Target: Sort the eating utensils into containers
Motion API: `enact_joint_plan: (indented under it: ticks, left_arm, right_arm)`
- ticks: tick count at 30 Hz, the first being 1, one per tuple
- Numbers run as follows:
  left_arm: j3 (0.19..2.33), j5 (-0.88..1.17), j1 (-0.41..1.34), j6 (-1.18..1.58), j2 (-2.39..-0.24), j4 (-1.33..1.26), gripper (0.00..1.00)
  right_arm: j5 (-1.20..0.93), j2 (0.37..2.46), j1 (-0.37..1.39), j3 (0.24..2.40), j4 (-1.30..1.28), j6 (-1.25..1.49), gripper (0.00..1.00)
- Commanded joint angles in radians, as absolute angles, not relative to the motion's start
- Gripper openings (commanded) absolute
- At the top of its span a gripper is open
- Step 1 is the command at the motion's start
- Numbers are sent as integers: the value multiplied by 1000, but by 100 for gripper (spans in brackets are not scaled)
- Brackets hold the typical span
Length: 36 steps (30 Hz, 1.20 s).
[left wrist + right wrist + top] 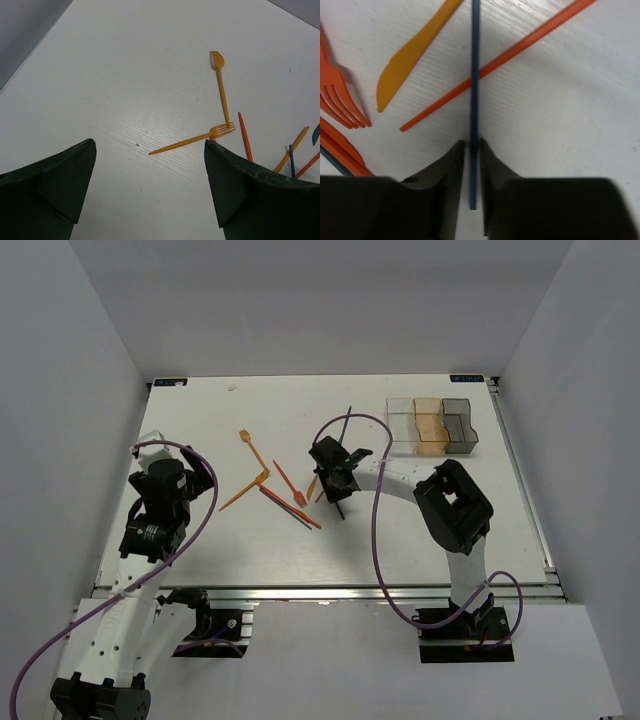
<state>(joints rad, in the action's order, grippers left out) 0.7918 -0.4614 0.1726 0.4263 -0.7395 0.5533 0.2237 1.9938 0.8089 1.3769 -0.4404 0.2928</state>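
Both right fingers [440, 190] clamp the thin blue utensil [474, 75] between them

Blue utensil [474, 75], held in right gripper [472, 148] jaws. Left of it: orange knife [412, 55] and red fork [340, 95] lying close, blocking approach. Across it: red handle [520, 47], touching. Right of it: bare counter [580, 100], passable up to the containers [433, 426], well apart

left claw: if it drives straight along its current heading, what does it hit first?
Likely the bare table, but whether it would meet one of the orange forks first can't be told. The left claw is open; depth is unclear, so the exact spot it is aimed at can't be read.
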Motion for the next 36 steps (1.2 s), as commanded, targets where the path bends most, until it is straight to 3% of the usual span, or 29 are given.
enact_joint_plan:
  ticks: [1, 5, 15, 27, 36]
  left_arm:
    - [795, -451, 173, 419, -732, 543, 98]
    - [793, -449, 173, 417, -729, 545, 98]
    - [795, -453, 173, 417, -729, 545, 98]
    - [792, -445, 173, 416, -750, 542, 98]
    - [793, -434, 175, 413, -773, 540, 98]
  right_arm:
    - [238, 2023, 811, 1390, -428, 293, 19]
    - [248, 1971, 811, 1387, -463, 337, 1]
    - [365, 1736, 721, 1505, -551, 319, 0]
    - [402, 1983, 368, 1724, -362, 85, 0]
    - [374, 2169, 305, 1982, -413, 31, 0]
